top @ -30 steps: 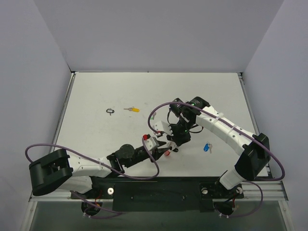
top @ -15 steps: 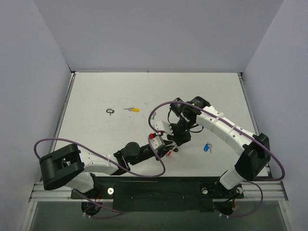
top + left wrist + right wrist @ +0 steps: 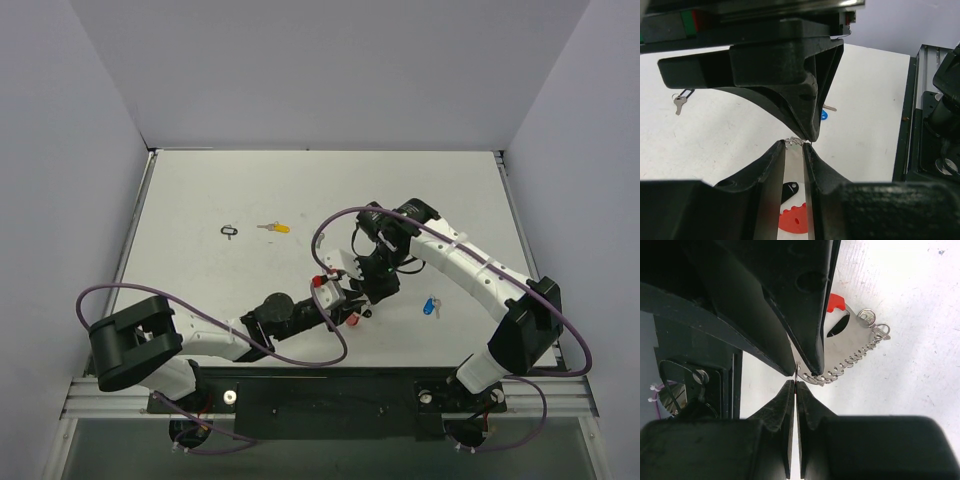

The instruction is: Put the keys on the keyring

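Observation:
The keyring [image 3: 850, 347] is a silver plate with a notched, beaded edge and a red tag [image 3: 792, 222]. It hangs well above the table near the front middle. My left gripper [image 3: 796, 144] is shut on the plate, which fills the gap between its fingers. My right gripper [image 3: 796, 383] meets it tip to tip and is shut on a thin wire ring [image 3: 797, 371] at the plate's edge. A black tag [image 3: 789, 190] shows under the plate. In the top view both grippers [image 3: 345, 305] [image 3: 365, 297] crowd over the red tag [image 3: 351, 320]. What hangs from the thin ring is hidden.
A blue-tagged key [image 3: 432, 307] lies on the table right of the grippers. A yellow-tagged key [image 3: 272, 228] and a small black loop with a key [image 3: 230, 231] lie at the middle left. The right arm's purple cable [image 3: 330, 235] arcs over the work spot.
My left arm has swung right and its gripper has narrowed onto the keyring plate. The right gripper has stayed shut in almost the same place.

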Action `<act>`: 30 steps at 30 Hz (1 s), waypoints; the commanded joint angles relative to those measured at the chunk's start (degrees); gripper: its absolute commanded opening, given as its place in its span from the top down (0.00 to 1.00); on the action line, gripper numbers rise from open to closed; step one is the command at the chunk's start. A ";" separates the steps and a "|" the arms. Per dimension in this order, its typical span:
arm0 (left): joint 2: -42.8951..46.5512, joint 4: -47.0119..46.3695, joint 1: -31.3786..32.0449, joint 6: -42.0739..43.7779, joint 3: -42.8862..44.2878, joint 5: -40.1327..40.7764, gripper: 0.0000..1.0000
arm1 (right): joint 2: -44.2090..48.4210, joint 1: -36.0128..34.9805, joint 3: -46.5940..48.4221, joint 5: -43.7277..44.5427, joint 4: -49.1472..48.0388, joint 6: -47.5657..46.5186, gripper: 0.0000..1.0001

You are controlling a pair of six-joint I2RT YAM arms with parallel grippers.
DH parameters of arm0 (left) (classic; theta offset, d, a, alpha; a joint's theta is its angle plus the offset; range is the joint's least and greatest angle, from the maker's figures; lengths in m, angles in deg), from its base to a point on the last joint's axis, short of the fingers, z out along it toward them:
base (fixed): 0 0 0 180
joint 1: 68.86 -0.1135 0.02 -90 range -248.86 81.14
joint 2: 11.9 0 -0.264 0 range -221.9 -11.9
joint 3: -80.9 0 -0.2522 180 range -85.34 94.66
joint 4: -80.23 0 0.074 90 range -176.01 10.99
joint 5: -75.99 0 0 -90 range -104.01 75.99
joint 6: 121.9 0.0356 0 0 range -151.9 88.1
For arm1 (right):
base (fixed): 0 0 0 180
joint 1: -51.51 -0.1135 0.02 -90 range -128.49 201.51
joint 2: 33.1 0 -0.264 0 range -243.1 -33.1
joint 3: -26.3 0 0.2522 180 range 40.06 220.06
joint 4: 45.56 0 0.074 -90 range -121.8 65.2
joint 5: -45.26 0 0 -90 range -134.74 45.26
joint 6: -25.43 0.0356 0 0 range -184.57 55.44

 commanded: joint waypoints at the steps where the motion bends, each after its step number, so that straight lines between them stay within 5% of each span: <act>1: -0.06 -4.24 0.40 1.46 0.97 -1.47 0.69 | 0.66 0.15 1.57 -2.37 0.91 1.48 1.00; 7: 0.82 -15.06 -0.39 -2.84 -4.57 -0.15 0.67 | 1.28 1.82 0.96 -5.71 1.00 0.69 1.00; 30: -0.93 -10.07 -1.09 -2.41 -1.42 -3.05 0.68 | 1.72 2.35 0.52 -8.09 1.00 -0.10 1.00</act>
